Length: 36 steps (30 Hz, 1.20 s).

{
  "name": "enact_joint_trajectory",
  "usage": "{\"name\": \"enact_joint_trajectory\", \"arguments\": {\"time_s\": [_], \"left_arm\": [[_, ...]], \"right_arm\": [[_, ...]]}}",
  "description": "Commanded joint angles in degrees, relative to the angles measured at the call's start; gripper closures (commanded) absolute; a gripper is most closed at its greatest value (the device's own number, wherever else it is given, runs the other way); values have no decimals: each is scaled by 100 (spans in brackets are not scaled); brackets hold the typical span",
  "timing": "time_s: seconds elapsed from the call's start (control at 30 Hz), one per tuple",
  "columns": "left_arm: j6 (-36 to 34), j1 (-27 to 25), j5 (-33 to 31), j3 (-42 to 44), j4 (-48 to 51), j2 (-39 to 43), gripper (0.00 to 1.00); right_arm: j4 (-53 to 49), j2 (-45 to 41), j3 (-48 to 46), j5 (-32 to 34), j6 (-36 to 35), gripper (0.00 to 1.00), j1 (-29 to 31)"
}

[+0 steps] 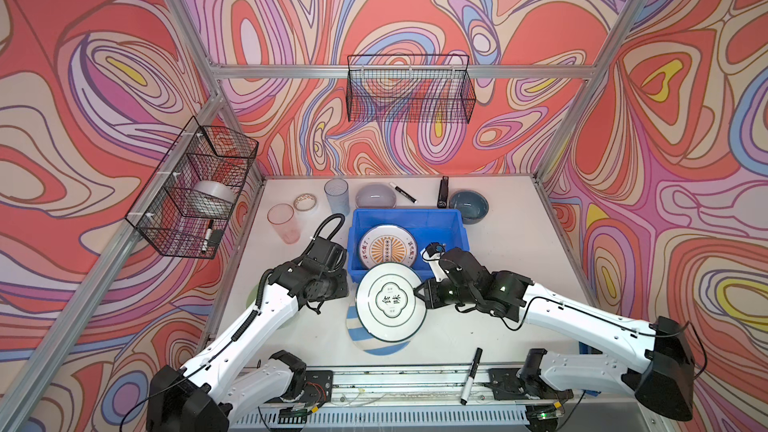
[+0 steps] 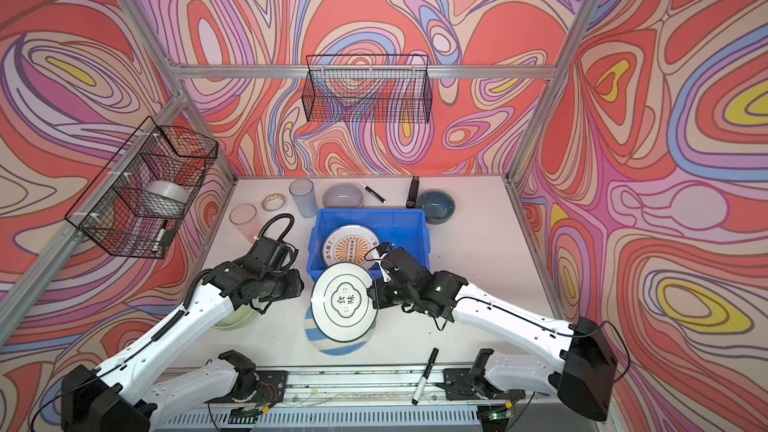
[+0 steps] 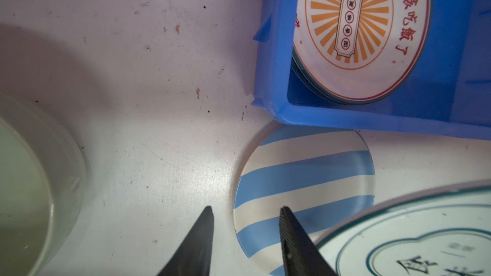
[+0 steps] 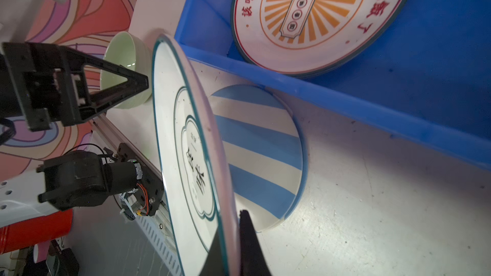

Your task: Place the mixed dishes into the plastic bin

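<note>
The right gripper has its jaws clamped on the rim of the teal-rimmed lettered plate, holding it raised and tilted above the blue-white striped plate, which lies flat on the tabletop just beside the near wall of the plastic bin. The left gripper has its jaws apart with nothing between them, over the striped plate's edge and near the green bowl. The orange sunburst plate rests slanted inside the bin.

Got orange sunburst plate lying in blue bin. Spotted teal-rimmed plate tilted above striped plate, just outside bin.
</note>
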State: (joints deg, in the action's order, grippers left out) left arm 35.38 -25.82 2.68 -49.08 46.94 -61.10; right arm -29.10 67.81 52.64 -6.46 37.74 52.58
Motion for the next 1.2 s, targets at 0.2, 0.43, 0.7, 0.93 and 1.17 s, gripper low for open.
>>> {"name": "enact_joint_trajectory", "arguments": {"time_s": [0.2, 0.43, 0.7, 0.93, 1.17], "left_arm": [[-514, 406, 386, -592, -359, -490, 59], [-706, 481, 678, -687, -911, -883, 63], [-845, 498, 464, -1003, -985, -1557, 67], [-868, 500, 316, -1156, -978, -1908, 68], [-901, 508, 309, -1183, -1029, -2154, 70]], "right_arm": [[-397, 551, 1239, 600, -492, 100, -671], [-64, 1327, 1831, 359, -768, 100, -1268], [291, 2161, 2317, 89, -891, 100, -1633], [693, 2615, 2360, -182, -810, 100, -1798], [862, 3058, 2450, -399, -822, 100, -1834]]}}
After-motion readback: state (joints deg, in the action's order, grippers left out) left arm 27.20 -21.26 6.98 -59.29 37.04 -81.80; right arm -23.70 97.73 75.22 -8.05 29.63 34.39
